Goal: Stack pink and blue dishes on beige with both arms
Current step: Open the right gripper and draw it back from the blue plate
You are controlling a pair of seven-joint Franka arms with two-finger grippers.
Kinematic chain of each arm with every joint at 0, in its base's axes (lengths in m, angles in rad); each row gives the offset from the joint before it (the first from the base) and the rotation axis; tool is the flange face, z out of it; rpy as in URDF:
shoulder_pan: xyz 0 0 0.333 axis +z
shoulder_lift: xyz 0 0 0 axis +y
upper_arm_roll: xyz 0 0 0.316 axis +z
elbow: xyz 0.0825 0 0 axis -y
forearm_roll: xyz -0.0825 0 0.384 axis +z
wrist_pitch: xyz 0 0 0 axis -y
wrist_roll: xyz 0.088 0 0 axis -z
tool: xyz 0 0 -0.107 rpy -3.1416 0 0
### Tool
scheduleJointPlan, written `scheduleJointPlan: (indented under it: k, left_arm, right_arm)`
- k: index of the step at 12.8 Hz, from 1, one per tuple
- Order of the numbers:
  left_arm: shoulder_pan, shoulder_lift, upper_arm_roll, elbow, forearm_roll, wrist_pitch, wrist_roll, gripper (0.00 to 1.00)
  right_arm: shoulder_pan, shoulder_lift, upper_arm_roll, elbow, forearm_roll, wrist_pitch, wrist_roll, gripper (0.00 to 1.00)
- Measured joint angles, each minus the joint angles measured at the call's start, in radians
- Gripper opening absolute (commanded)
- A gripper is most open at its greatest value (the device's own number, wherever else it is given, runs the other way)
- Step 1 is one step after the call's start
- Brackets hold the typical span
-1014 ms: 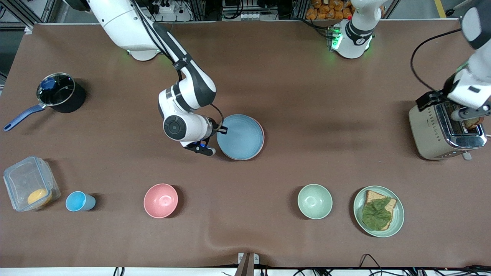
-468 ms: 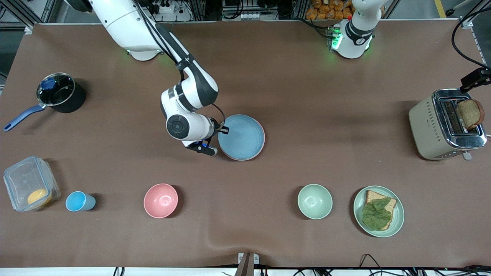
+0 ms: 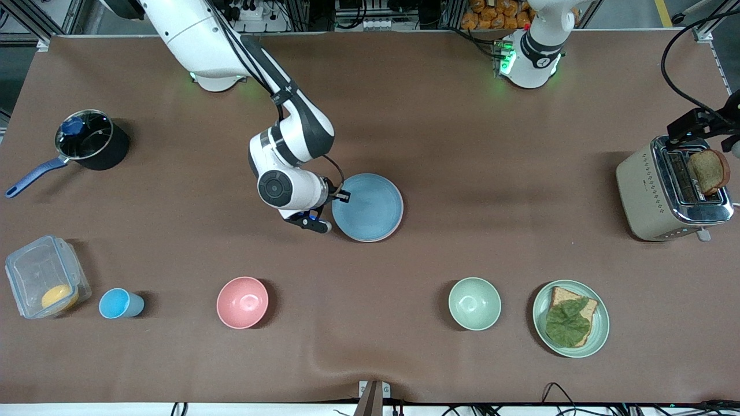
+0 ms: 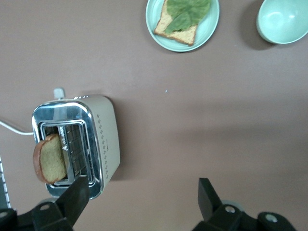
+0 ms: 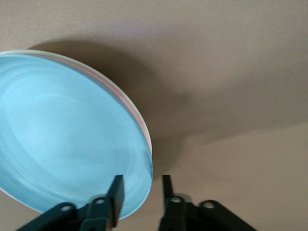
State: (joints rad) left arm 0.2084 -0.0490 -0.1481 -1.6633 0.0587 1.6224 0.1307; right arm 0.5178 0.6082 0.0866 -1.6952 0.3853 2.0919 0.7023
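Right gripper (image 5: 140,188) at blue plate (image 3: 367,207) rim, fingers apart, one each side. Left gripper (image 4: 144,192) wide apart over toaster (image 4: 79,144).

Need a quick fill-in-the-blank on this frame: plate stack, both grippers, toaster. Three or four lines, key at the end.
1. The top plate of the stack is light ____.
2. The right gripper straddles the stack's rim, its fingers slightly ____.
3. The left gripper hangs open over the table beside the ____.
4. The slice of bread stands in the toaster's ____.

Missing words: blue; apart; toaster; slot
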Motion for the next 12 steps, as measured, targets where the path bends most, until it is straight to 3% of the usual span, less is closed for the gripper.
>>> scheduleJointPlan:
  k: [2,7,12]
  left_arm:
    - [-0.128,0.022,0.127,0.026,0.0,-0.001,0.004,1.0]
    - [-0.311,0.031,0.33,0.039,0.0,-0.006,0.007,1.0]
    - [-0.324,0.048,0.381,0.04,0.0,-0.008,0.003,1.0]
  right_arm:
    - [-0.003,-0.003,-0.026,0.023,-0.006,-0.07,0.001,1.0]
    - [-0.083,-0.078,-0.123,0.088,-0.115,-0.328,-0.199,1.0]
    - [-0.409,-0.2,-0.138,0.089,-0.157,-0.448,-0.641,1.0]
